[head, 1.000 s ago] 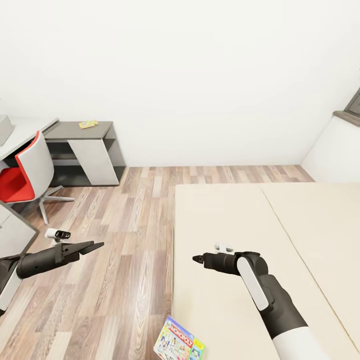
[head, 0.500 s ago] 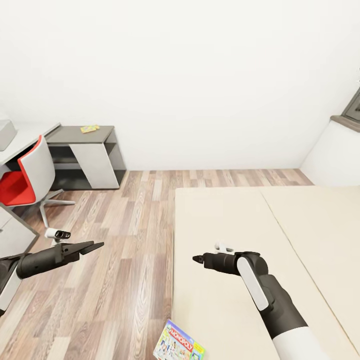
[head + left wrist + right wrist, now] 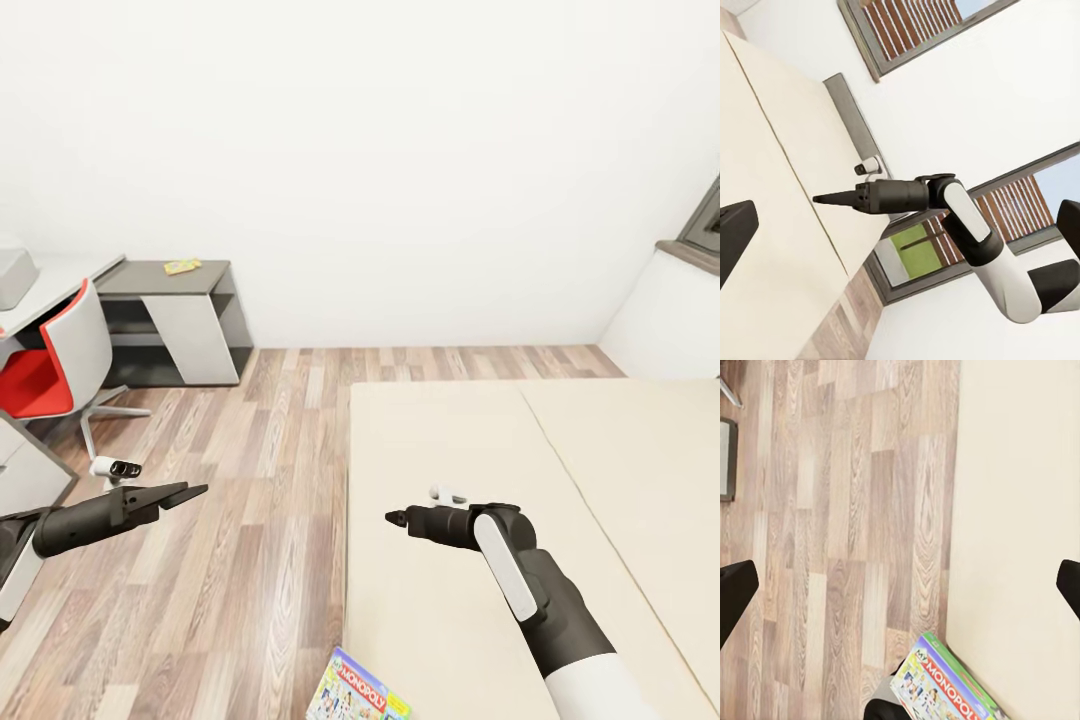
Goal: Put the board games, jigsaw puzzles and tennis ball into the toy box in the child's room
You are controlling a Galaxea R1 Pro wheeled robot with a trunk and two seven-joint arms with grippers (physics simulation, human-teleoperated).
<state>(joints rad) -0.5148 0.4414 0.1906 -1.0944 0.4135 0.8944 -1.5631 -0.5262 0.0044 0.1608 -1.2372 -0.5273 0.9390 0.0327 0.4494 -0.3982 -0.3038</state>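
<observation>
I am hovering both arms, right tool [image 3: 392, 518] wide open and empty, left tool [image 3: 190, 491] state unclear, Monopoly carton [image 3: 362, 692] lying on the bed [image 3: 480, 450] edge uncollected, one jigsaw puzzle [image 3: 182, 266] waiting on the dark shelf section [image 3: 150, 280].

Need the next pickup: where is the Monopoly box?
The Monopoly box lies at the head view's bottom edge, at the bed's near left corner, overhanging the wood floor.

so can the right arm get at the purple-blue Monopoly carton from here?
Probably yes. The purple-blue Monopoly carton lies at the cream-beige bed's near edge with nothing over it; the right gripper hangs farther out and must draw back and down.
</observation>
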